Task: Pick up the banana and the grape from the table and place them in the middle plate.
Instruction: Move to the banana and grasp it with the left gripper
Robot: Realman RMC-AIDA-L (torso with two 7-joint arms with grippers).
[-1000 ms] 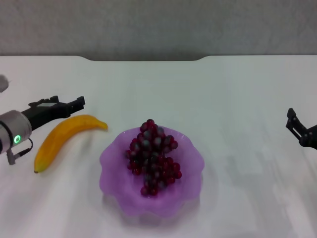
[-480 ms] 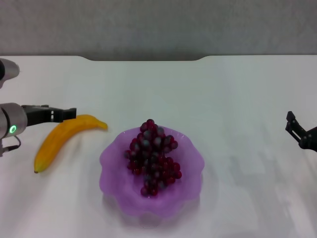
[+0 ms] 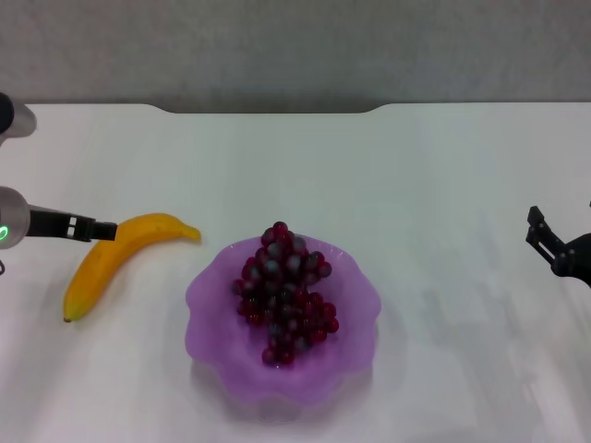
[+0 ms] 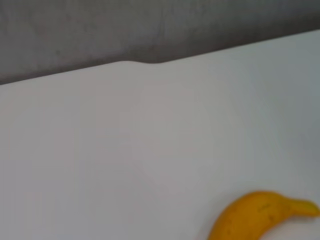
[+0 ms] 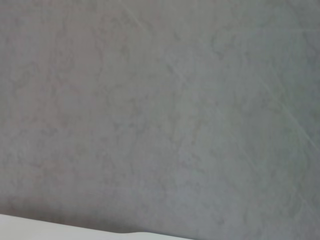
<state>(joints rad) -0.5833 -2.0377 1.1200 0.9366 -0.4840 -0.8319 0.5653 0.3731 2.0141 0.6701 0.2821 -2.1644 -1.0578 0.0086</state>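
Bench [image 3: 416, 166] white, carries everything. Plate [image 3: 355, 346] mid-bench, grapes [image 3: 284, 291] already inside. Banana [image 3: 111, 263] on bench just left of plate, not yet lifted. Left gripper [image 3: 103, 230] at banana's upper edge; not holding it, open or closed cannot tell. Right gripper [image 3: 545, 242] well right of plate, fingers spread, idle. Step: banana pick. Next: settle around banana, clamp, lift, carry to plate.

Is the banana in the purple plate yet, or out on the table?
Out. The banana lies on the table beside the plate, which holds only the grapes. The left claw is at the banana.
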